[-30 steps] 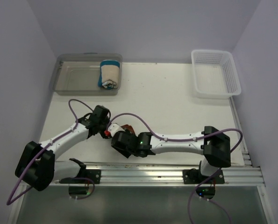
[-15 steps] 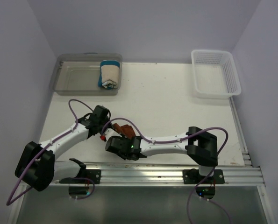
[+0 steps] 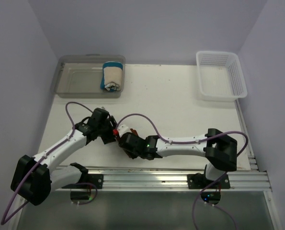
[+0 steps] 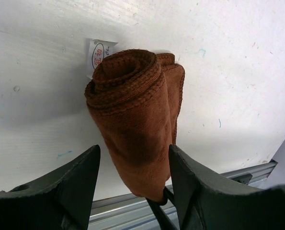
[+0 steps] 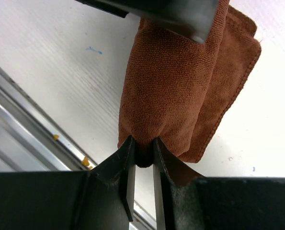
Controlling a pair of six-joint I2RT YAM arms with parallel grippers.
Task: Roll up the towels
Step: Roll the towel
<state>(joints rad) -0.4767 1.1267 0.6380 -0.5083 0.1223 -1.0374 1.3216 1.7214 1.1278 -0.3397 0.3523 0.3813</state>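
The right gripper has dipped a little. The right gripper [image 5: 142, 141] pinches the rolled brown towel [image 4: 135, 124] at the table's [image 3: 180, 105] 6 o'clock. The left gripper [image 4: 134, 148] straddles it, spread. Squeeze mid-roll gently so the coils stay tight. The cream towel [image 3: 112, 76] lies rolled at 11 o'clock.

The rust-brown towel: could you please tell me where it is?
The towel lies rolled on the table near the rail, centre-left in the top view, straddled by the open left tool, its rail-side end pinched by the right tool.
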